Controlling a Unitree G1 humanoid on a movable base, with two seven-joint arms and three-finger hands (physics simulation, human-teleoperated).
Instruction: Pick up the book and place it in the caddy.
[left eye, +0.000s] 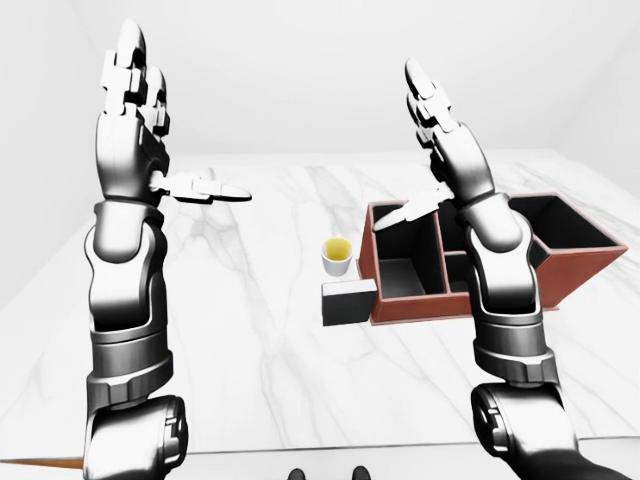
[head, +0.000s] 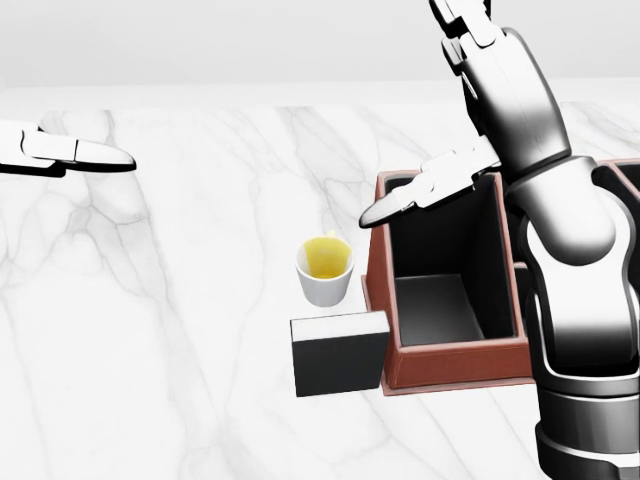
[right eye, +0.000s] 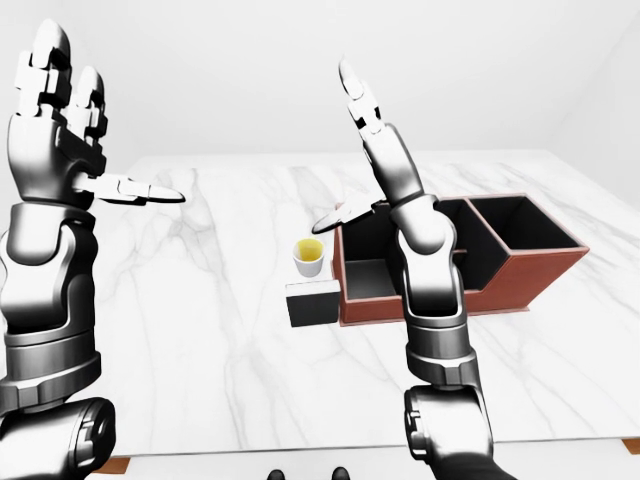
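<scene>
Black book (head: 338, 353) touches caddy (head: 400, 368) left wall, near tabletop's middle; right hand (left eye: 432, 110) nearer, raised above; both hands open, left hand (left eye: 135, 95) well apart.

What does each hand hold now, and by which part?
Nothing. Left hand and right hand are raised, open; the book lies untouched by the caddy.

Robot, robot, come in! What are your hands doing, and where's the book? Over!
Left hand and right hand raised, open, empty. Book on the table, against the caddy. Cup close beside the book.
</scene>
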